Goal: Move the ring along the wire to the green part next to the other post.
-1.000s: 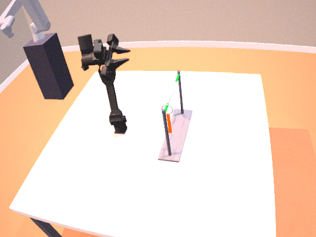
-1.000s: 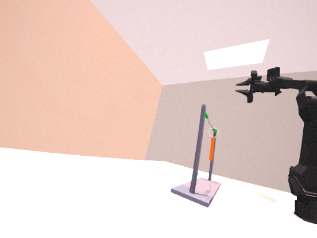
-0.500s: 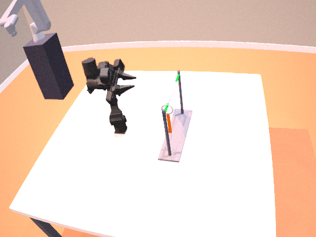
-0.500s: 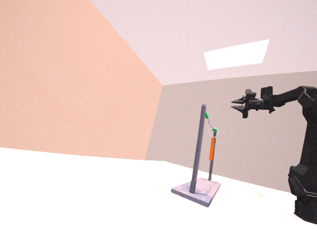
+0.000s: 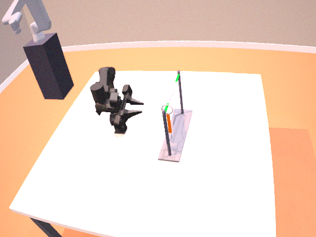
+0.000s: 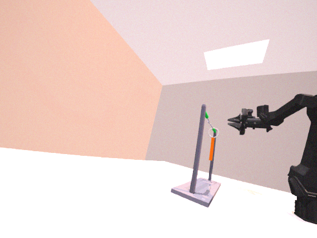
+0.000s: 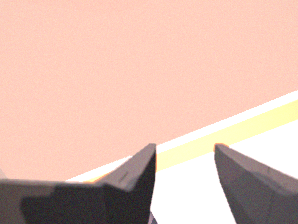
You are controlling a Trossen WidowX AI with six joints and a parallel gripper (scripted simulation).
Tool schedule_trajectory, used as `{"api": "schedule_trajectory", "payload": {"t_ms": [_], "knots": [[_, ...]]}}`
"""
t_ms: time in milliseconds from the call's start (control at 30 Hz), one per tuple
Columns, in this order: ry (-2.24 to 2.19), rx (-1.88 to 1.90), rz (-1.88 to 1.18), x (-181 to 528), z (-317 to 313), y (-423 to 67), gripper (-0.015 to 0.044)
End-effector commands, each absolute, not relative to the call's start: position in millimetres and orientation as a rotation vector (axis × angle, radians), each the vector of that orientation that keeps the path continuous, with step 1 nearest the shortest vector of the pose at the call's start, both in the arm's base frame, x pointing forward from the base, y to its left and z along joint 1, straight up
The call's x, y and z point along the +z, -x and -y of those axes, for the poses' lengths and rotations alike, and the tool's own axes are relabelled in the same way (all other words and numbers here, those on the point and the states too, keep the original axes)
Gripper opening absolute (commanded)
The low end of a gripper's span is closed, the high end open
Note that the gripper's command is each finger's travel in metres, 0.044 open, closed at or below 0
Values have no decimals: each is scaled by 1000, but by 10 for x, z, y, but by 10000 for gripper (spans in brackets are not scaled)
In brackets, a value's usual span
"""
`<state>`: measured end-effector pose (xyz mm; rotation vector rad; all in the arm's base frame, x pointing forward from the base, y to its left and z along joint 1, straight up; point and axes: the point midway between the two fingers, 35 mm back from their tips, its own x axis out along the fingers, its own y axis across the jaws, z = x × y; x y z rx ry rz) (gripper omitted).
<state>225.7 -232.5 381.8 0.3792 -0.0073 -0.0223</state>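
Observation:
The ring [image 5: 172,109] [image 6: 218,132] hangs on the green wire part [image 5: 167,105] [image 6: 213,130] next to the nearer post [image 5: 166,134] [image 6: 210,172]. Its orange handle [image 5: 169,123] [image 6: 212,149] hangs straight down beside that post. The thin grey wire rises to the other green part [image 5: 177,77] [image 6: 206,115] at the other post [image 5: 180,94] [image 6: 198,149]. My gripper [image 5: 142,107] [image 6: 229,121] [image 7: 185,147] is partly open and empty. It points at the ring from the left in the top view, about ring height, with a clear gap. The wrist view shows only the fingertips, the table edge and the wall.
Both posts stand on a grey base plate [image 5: 183,134] [image 6: 184,192] in the middle of the white table [image 5: 86,177]. A dark box [image 5: 48,66] carrying a white arm [image 5: 34,20] stands off the table at the back left.

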Motion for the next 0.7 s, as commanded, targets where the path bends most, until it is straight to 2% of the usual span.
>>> {"api": "schedule_trajectory", "payload": {"t_ms": [0,667], "knots": [[-348,-26,-5,3476,2289,-2282,160],[-222,-22,-98,1955,1612,-2161,160]]}}
